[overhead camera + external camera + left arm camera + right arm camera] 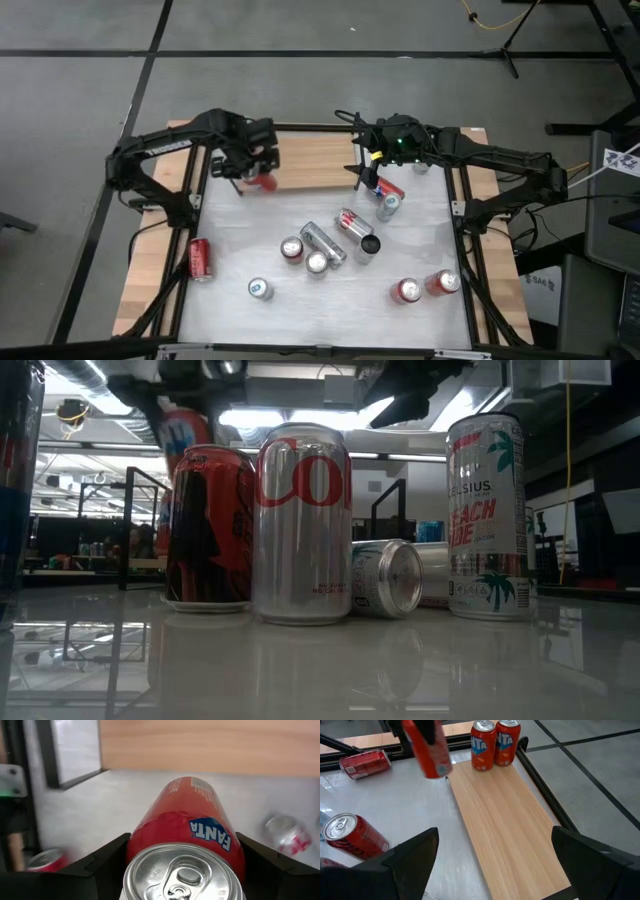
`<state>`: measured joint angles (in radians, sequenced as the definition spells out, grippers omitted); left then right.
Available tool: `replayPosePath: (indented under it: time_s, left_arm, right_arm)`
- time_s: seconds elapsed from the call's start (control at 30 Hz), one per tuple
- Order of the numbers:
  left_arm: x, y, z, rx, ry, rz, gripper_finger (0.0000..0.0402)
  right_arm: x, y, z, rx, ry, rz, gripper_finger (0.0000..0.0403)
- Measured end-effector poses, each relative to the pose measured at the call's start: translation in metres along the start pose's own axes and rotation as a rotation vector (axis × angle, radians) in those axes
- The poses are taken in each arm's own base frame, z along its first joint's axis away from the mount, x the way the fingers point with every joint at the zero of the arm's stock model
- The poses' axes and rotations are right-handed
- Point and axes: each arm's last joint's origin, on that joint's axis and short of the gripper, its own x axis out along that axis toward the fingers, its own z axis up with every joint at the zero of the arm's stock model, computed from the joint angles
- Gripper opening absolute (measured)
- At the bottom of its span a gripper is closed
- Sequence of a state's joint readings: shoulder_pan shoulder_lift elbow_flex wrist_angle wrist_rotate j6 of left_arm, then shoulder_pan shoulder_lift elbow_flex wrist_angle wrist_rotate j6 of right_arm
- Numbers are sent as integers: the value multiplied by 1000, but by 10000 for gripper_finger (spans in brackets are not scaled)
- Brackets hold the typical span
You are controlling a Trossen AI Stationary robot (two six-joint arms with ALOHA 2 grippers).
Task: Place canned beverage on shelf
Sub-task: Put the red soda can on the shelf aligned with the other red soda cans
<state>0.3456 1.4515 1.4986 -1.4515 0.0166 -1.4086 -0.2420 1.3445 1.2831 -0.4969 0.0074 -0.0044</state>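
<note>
An orange-red Fanta can (185,820) hangs in the air with my left gripper (256,163) shut on it. It is above the white tabletop, just off the near edge of the shelf (510,820), a light wooden board with black rails, and close to the shelf's left end. Two Fanta cans (494,742) stand upright on that end of the board. My right gripper (495,855) stands open over the shelf's right part with nothing between its fingers. In the right wrist view the held can (429,750) shows tilted. My left gripper pinches the can's side wall near its top end (145,840) between its two fingers (102,860), one on either side. The fingers come from above, pointing down. The can hangs below them with its lid up, slightly tilted, and is lifted clear of table and shelf.
Several cans stand or lie on the white tabletop (240,225): a red one lying at the left (200,258), a silver one lying mid-table (322,240), and red ones at the near right (425,287). Black frame rails (462,250) border the table.
</note>
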Motion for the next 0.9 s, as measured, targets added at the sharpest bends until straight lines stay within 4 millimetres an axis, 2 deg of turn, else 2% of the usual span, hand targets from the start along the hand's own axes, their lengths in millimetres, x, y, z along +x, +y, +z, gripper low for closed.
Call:
replayPosePath:
  time_s: [0.27,0.67,0.9]
  left_arm:
    - [27,-27,32,-12,-2,-51,291]
    - [78,-43,68,-33,77,74,291]
    - [83,-44,73,-24,91,82,297]
  right_arm:
    - [0,0,0,0,1,0,379]
    - [0,0,-1,0,9,1,379]
    - [0,0,-1,0,9,0,379]
